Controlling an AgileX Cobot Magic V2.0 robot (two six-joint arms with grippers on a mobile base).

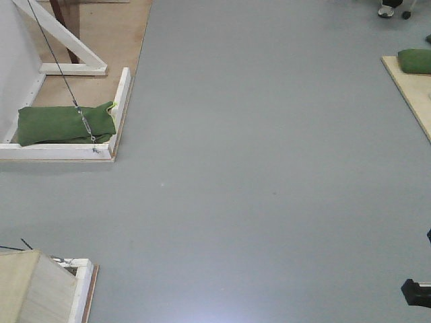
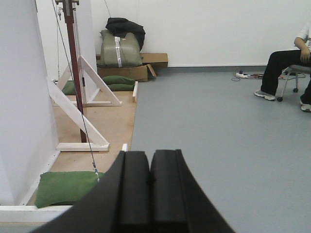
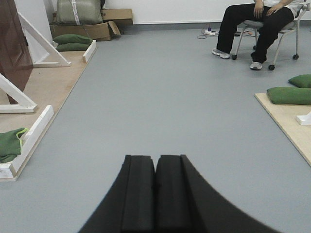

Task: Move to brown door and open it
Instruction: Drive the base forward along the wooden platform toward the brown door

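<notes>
1. Reddish-brown wood marks the brown door (image 2: 74,63) at the far left. The left wrist view shows it nearly edge-on, a thin strip in line with the white wall panel (image 2: 19,97). The right wrist view catches a slice of its glossy face (image 3: 12,43) in the top left corner.
2. Its long axis is vertical and it stands upright. Its plane runs away from the cameras, so the face turns right, towards the open grey floor (image 3: 165,97). No handle can be made out in these views.
3. At its foot lie white wooden braces (image 2: 92,82), a pale plywood floor panel (image 2: 107,121) and a green sandbag (image 2: 63,187).
4. In the centre, the left gripper (image 2: 149,160) has its fingers pressed together with nothing between them. The right gripper (image 3: 155,162) is the same, pads touching and empty. Both point ahead over bare floor.
5. At the right a seated person (image 3: 257,19) is on a chair, well apart from the door.
6. As a judgement, the task is at its start. The door is ahead and to the left, well apart from both arms, and looks closed, flush with the wall. What remains is driving over, turning to face the panel, finding the handle and swinging the door open.
</notes>
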